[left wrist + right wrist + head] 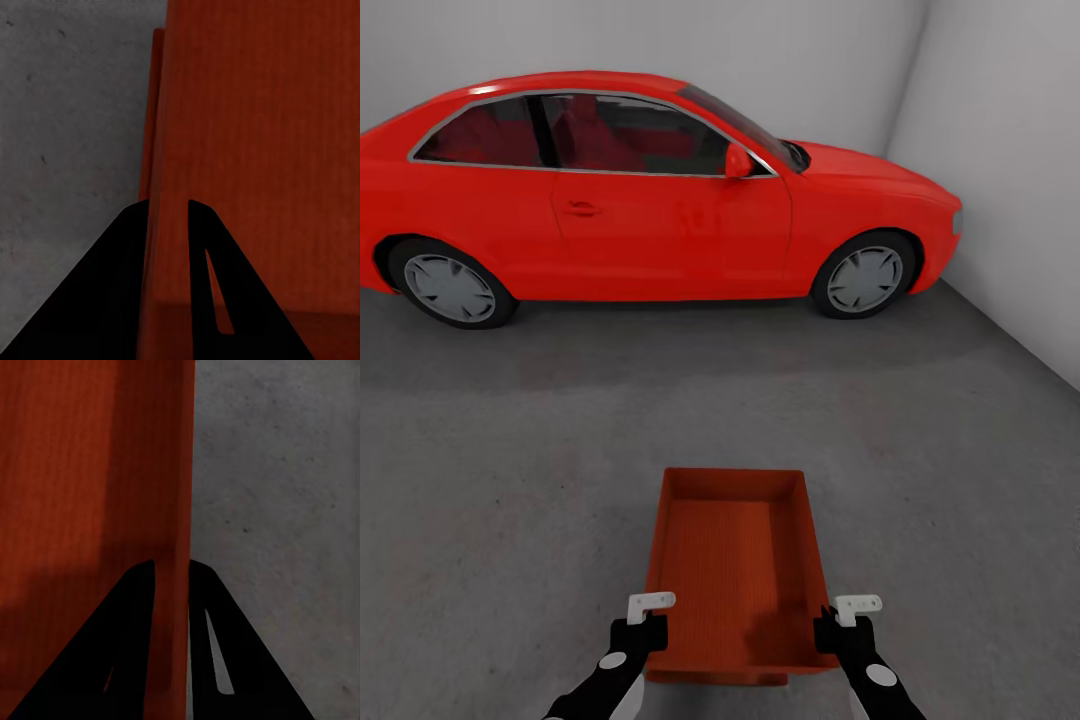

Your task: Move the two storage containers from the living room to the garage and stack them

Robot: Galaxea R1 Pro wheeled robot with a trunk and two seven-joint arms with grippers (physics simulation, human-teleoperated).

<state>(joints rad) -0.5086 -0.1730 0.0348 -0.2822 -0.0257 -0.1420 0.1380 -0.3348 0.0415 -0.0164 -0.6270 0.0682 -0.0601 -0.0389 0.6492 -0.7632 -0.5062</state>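
While the robot faces the red car in the garage, two orange-red storage containers, one above the other, sit low in the middle of the head view, over the dark grey concrete floor, well short of the car. The upper one is open-topped, long axis pointing away from the robot toward the car (whether it's actually resting on the lower one or held just above it, I can't tell from here).

The left gripper is at the upper container's near left corner, and in the left wrist view its two black fingers straddle the thin left wall, pinched onto it, one finger outside and one inside. The right gripper does the same at the near right corner: its fingers sit either side of the right wall, clamped on it. White-grey walls close in behind and to the right of the car.
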